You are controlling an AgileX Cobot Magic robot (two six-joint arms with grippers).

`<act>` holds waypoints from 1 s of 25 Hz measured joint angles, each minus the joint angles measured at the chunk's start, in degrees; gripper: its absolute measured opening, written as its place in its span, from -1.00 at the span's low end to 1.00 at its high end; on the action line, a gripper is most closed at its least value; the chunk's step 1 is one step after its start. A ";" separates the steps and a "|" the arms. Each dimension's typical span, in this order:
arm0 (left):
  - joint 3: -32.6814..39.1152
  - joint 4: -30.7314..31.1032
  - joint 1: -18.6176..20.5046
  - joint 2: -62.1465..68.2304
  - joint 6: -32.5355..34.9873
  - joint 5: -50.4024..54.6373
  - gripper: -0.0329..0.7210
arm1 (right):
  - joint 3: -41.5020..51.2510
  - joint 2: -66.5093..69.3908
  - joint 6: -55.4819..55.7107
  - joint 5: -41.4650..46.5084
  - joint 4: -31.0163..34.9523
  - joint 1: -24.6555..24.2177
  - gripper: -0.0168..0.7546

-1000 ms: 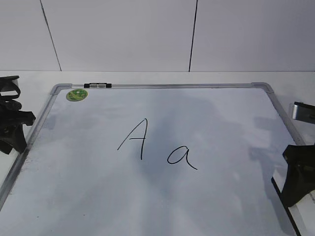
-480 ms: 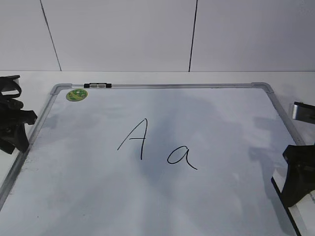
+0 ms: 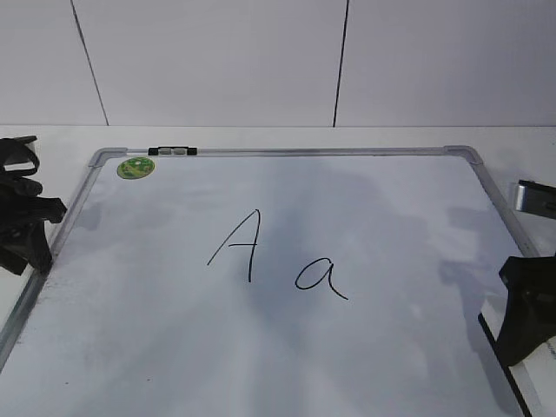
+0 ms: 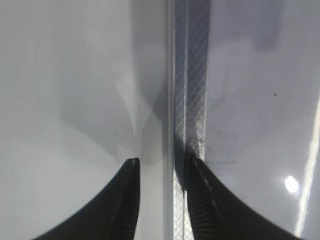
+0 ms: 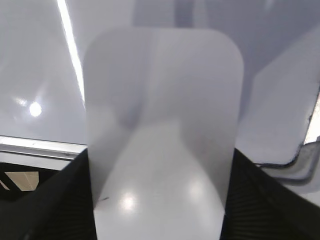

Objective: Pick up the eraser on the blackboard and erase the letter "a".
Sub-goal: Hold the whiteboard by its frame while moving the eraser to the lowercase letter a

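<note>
Although the right gripper [image 5: 160, 200] has its jaws on either side of the eraser [image 5: 162, 130], the wrist view does not settle whether they press its flanks or merely bracket it, so a lift now could leave the block behind or tip it out. In the exterior view this gripper sits at the board's right edge, near the lower right corner, with a sliver of the eraser [image 3: 532, 382] showing beneath it. The letter "a" [image 3: 320, 280] lies in the middle of the blackboard [image 3: 391, 200], just right of the capital "A" [image 3: 239, 245]. That closeness is the main hazard, I judge: a wide or slanted sweep would smear the capital as well. A tilted pad would also wipe only part of the loop and tail. The left gripper [image 4: 160, 167] hangs over the frame at the board's left edge, jaws partly apart and holding nothing; lowered, it could catch the rail and shift the board.
</note>
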 joint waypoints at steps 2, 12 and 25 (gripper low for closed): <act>-0.14 0.00 0.00 0.65 0.02 0.00 -0.27 | 0.00 0.00 0.00 0.00 0.00 0.00 0.50; -0.36 -1.21 0.00 0.84 0.12 0.35 -0.53 | 0.00 0.00 -0.12 0.00 0.00 0.00 0.50; -0.36 -1.88 0.00 0.84 0.77 0.89 -0.87 | -0.26 0.16 -0.12 0.16 0.14 0.00 0.50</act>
